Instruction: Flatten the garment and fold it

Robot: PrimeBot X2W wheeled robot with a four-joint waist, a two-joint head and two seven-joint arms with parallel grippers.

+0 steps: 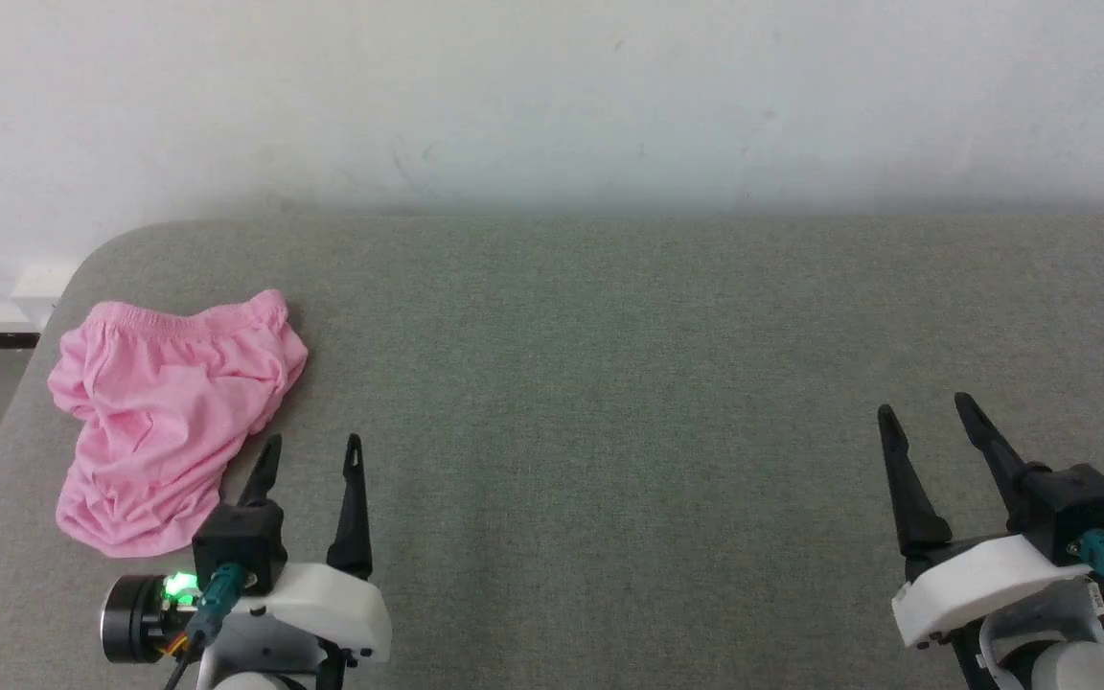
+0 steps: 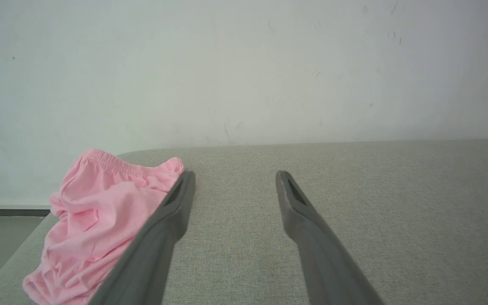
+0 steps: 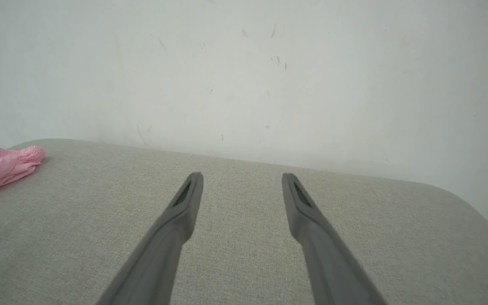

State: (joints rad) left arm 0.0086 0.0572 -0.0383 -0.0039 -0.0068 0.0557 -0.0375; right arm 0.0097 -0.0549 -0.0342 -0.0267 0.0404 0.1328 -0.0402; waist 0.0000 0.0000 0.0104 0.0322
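The shorts (image 1: 169,422) lie in a crumpled pink heap just off the left side of the left gripper (image 1: 312,441), near the left edge of the grey padded table (image 1: 609,383). Their gathered waistband (image 1: 178,321) sits at the end farthest from the gripper, past its fingertips. The heap runs from there back toward the gripper's wrist, so its long axis lies roughly along the fingers, leaning a little to their left. The near hem bunches up close beside the left finger; whether cloth and finger touch I cannot tell.

The left gripper stands open with its fingers spread wide and nothing between them, pointing ahead over bare table. By my reading it needs a short swing to its left to reach the cloth — this arm is plainly the nearer one.

The right gripper (image 1: 925,404) is also open and empty, with the shorts well apart from it, far off to its left across the table.

No brand, label or writing can be read on anything here.
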